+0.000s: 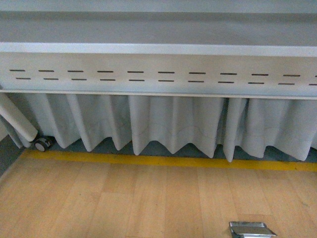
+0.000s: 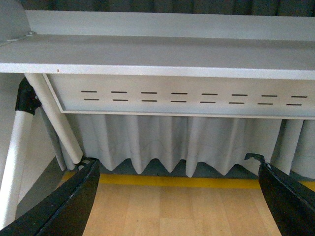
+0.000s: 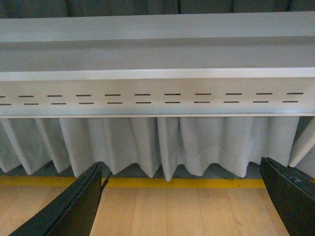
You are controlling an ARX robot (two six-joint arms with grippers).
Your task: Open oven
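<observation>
The left tool (image 2: pixel 173 163) and right tool (image 3: pixel 183 166) hover spread wide over the wooden surface (image 1: pixel 124 198), likely poised to reach; the oven shows in no view; only a grey curtain (image 1: pixel 173 124) hangs ahead.

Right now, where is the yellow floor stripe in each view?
Front: the stripe crosses nearly the whole width, between the curtain hem and the wood floor.
Left wrist: the stripe runs along the curtain hem, at the floor's far edge.
Right wrist: the stripe is in the same place, under the hem.
Shared landmark: the slotted panel above the curtain.
</observation>
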